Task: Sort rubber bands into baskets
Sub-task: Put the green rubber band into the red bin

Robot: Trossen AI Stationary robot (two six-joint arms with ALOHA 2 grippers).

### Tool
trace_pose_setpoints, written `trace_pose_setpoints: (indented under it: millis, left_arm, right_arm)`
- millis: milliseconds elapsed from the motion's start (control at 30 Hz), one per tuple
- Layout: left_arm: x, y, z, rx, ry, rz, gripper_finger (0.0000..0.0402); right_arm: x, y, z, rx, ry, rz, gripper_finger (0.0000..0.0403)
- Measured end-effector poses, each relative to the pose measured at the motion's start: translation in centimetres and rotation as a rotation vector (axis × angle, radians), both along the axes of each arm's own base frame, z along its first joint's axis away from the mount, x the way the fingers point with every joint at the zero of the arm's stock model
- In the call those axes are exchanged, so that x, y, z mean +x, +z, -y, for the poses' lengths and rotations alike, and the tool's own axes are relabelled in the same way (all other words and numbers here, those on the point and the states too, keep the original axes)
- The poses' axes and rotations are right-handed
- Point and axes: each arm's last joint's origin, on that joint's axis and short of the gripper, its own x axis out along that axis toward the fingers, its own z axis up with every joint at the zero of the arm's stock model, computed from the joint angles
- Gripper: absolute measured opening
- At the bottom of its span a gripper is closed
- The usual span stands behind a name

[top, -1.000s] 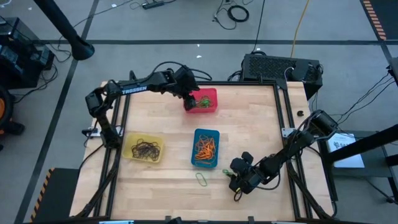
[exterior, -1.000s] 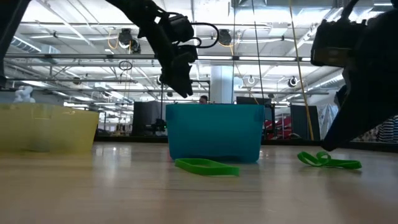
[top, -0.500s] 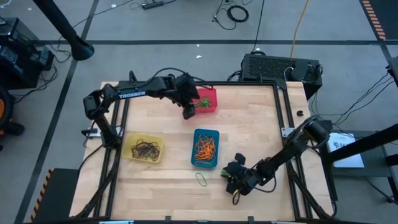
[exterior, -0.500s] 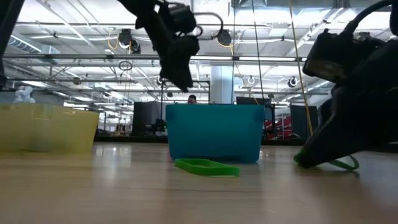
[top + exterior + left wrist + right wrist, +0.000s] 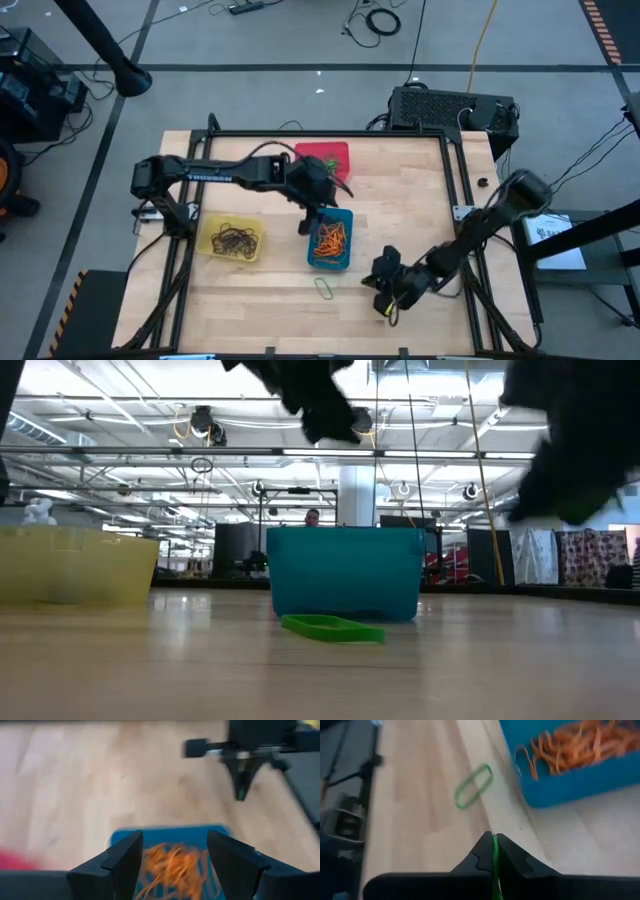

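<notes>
My right gripper (image 5: 494, 840) hangs near the table's front right (image 5: 388, 303), shut on a green rubber band (image 5: 494, 857). A second green rubber band (image 5: 325, 288) lies flat on the wood in front of the blue basket (image 5: 331, 238), which holds orange bands (image 5: 570, 742). My left gripper (image 5: 172, 855) is moving, open, over that basket's far left edge (image 5: 310, 222), nothing between its fingers. The red basket (image 5: 328, 158) with green bands stands at the far side. The yellow basket (image 5: 231, 240) with dark bands stands at the left. My right gripper pinches the green band between its two fingertips; only a thin green strand (image 5: 494, 854) shows in the slit between them. The fingers slant down toward the table's left. The band is lifted off the wood, and how it hangs below the fingers is hidden.
Black frame rails run along the table's edges (image 5: 455, 200). A black box (image 5: 450, 108) stands behind the far right corner. Bare wood lies between the yellow and blue baskets (image 5: 285, 250) and at the far right (image 5: 400, 190).
My right gripper has shut on the green band at the front right and lifted it clear of the table. My left gripper has left the red basket and moved toward the near edge, now moving over the blue basket, still open.
</notes>
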Motion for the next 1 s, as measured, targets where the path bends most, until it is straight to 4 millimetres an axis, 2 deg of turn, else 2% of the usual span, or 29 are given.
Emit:
trace_pose_setpoints:
  millis: [167, 467, 633, 833, 1000]
  left_arm:
    - [1.5, 1.0, 1.7, -0.111, -0.103, 0.168, 0.0228]
    - [4.7, -1.4, 5.5, -0.354, -0.362, 0.261, 0.0228]
    - [5.6, -2.6, 6.6, -0.405, -0.376, 0.264, 0.0228]
    - [6.9, -3.2, 7.5, -0.474, -0.383, 0.337, 0.0228]
    - [7.6, -3.9, 5.1, -0.537, -0.175, 0.324, 0.0228]
  right_arm:
    - [-1.2, 4.6, 0.9, -0.013, 0.075, 0.130, 0.0002]
    - [-2.8, 12.1, 2.7, -0.069, 0.070, 0.523, 0.0001]
    - [-3.3, 14.2, 3.2, -0.092, 0.070, 0.659, 0.0000]
    - [-3.0, 15.2, 4.1, -0.177, -0.067, 0.732, 0.0000]
    - [-2.5, 15.2, 4.8, -0.141, -0.121, 0.736, 0.0000]
